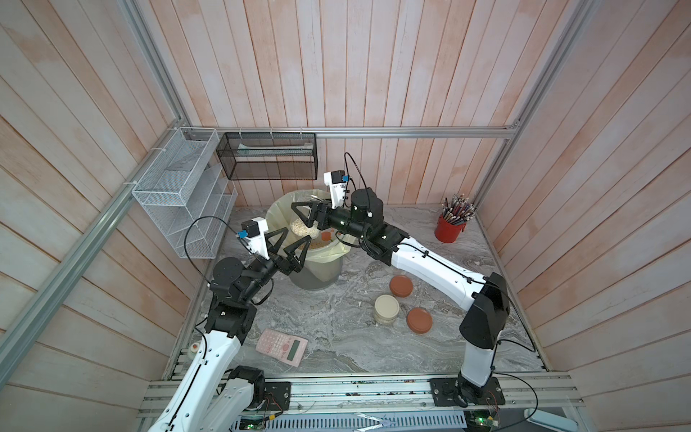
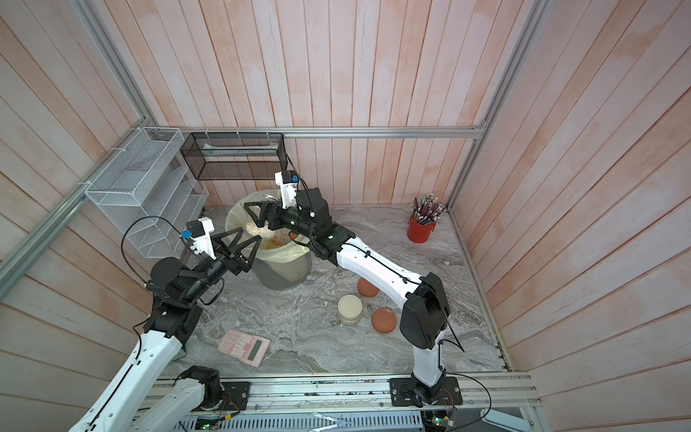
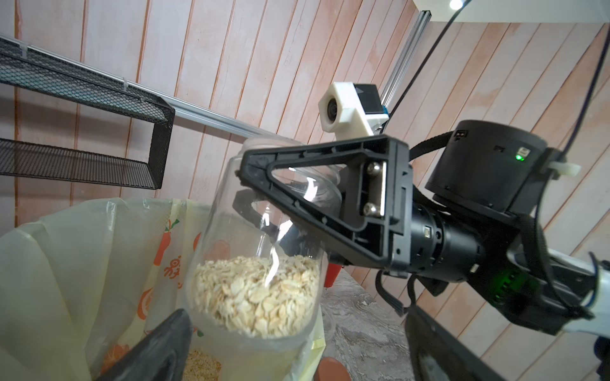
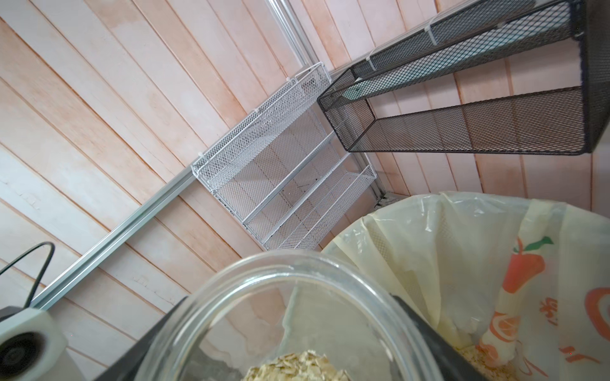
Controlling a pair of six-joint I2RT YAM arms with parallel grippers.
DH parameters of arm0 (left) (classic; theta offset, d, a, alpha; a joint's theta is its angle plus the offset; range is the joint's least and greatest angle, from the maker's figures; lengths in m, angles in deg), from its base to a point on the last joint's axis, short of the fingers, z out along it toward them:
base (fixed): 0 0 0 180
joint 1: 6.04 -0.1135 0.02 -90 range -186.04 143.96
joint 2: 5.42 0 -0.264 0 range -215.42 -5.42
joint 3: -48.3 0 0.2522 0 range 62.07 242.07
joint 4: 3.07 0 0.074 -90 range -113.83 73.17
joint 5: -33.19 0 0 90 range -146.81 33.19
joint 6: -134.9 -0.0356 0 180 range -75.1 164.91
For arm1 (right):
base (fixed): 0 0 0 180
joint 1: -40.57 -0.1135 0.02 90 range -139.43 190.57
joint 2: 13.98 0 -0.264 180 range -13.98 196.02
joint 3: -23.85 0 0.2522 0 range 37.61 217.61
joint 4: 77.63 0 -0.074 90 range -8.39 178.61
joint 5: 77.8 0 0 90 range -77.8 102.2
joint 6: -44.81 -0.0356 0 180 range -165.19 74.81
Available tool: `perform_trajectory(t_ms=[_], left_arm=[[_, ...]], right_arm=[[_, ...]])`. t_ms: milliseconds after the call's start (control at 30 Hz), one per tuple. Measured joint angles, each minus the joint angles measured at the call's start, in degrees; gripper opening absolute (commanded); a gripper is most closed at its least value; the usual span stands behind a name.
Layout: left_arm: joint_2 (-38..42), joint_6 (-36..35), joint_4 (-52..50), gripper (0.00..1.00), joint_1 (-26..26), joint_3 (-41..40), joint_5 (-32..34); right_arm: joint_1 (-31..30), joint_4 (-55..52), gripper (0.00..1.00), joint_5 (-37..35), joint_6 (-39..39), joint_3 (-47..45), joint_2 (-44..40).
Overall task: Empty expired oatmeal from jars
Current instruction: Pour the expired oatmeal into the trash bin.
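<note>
Your right gripper (image 1: pixel 301 215) is clamped on the open jar (image 1: pixel 302 227), held lidless and tilted above the bin (image 1: pixel 318 275) at about 11 o'clock on the tabletop. The oatmeal (image 3: pixel 254 297) lies heaped at the jar's lower end, and no stream shows falling, so by my reading this jar is uncapped but not yet emptied. Your left gripper (image 1: pixel 297 235) hangs at the bin's 8 o'clock rim with its jaws wide apart and nothing in them. Inside the liner (image 3: pixel 82 247) some loose grains already lie at the bottom. At 4 o'clock from the bin, well apart from it, the cream-lidded jar (image 1: pixel 387 309) stands closed with pale contents inside, so it is untouched. Beside it sit two terracotta tops (image 1: pixel 401 286) (image 1: pixel 419 319); you cannot tell from above whether each caps a jar or lies alone. Most of the job looks left to do
</note>
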Motion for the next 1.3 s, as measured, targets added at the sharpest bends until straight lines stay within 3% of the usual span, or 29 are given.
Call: perform_trajectory(t_ms=[267,733,1300], left_arm=[[3.3,13.1,-0.8,1.0,0.0,-1.2,1.0],[5.6,32.8,-2.5,1.0,0.5,-3.7,4.7],[5.8,44.7,-0.2,1.0,4.4,-5.1,12.4]], right_arm=[[-0.5,3.5,0.47,-4.4,-2.6,-1.2,0.3],[-4.0,12.0,0.46,-14.7,-12.1,-11.2,0.3],[-6.3,16.9,0.45,-26.9,-24.5,-12.5,-1.0]])
